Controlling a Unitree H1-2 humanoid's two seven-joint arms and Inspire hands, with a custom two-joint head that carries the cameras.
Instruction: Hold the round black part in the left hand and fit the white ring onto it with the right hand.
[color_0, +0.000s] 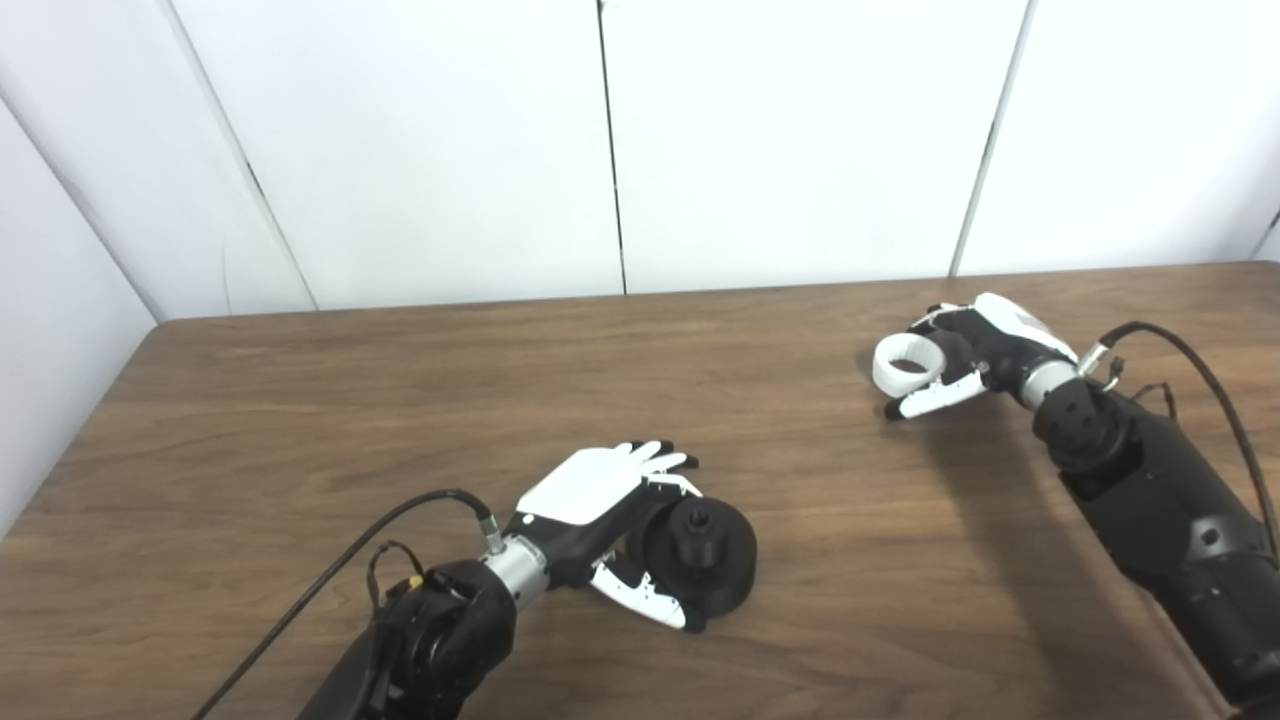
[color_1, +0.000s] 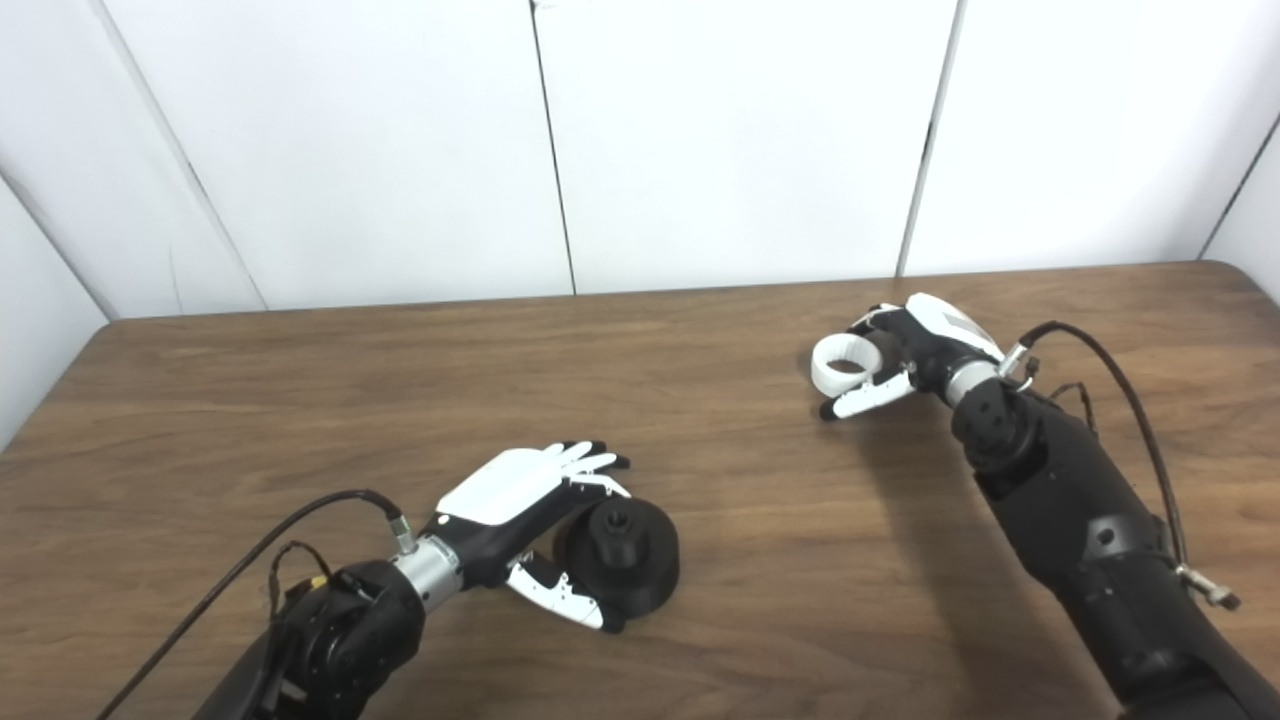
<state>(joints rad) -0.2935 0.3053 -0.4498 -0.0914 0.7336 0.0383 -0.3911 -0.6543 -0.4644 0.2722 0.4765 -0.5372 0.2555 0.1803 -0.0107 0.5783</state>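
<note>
Black part (color_0: 700, 552) hub-up in the left hand's (color_0: 600, 505) grasp; white ring (color_0: 906, 364), hole-up, gripped by the right hand (color_0: 985, 355).

**Both robot hands busy, parts well apart**

Left robot hand (color_0: 600, 510) sits low at the near side of the wooden worktop (color_0: 300, 420), fingers and thumb cupped around the round black part (color_0: 700, 552), which rests on the wood with its little hub facing up. Over on the far right, the right robot hand (color_0: 975, 355) has the white ring (color_0: 907, 364) pinched at its fingertips; can't tell if the ring is touching the wood. The ring and the black part are well apart. White wall panels (color_0: 620, 140) stand behind.
</note>
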